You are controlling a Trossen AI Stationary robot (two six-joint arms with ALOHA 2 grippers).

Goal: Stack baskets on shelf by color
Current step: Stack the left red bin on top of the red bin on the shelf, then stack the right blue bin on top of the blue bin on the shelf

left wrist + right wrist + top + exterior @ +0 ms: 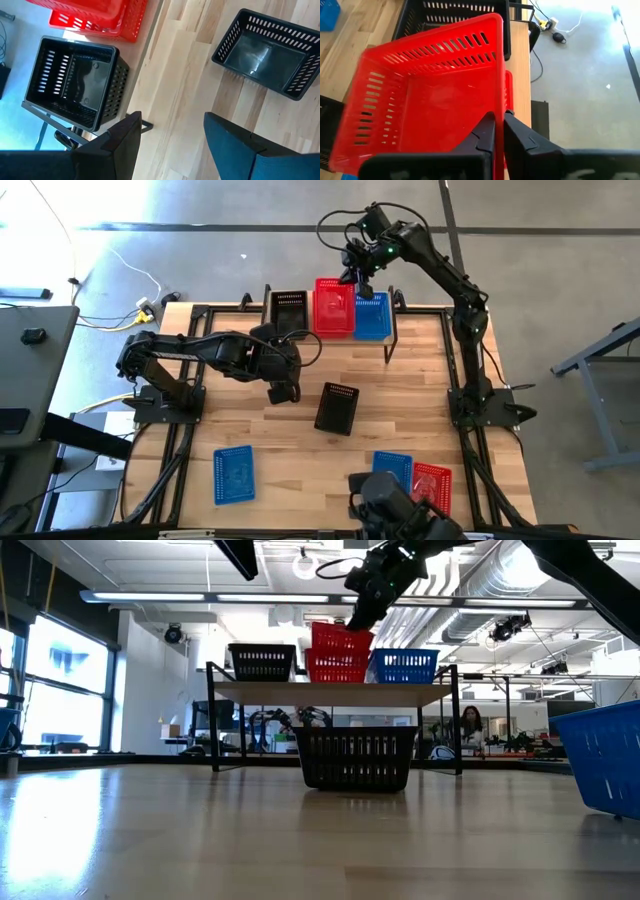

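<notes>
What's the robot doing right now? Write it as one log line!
right gripper: shut on red basket, over red stack on shelf | left gripper: open, over table near black basket

A large wooden tabletop (300, 450) of pale planks sits on a grey concrete floor (560, 270); a white cable (120, 270) trails across that floor to a yellow plug block (146, 308) near the table's far left corner. Beyond the table, a seated person (470, 728) shows among desks; ceiling ducts (500, 585) run overhead; bright windows (55, 690) line one wall.
</notes>
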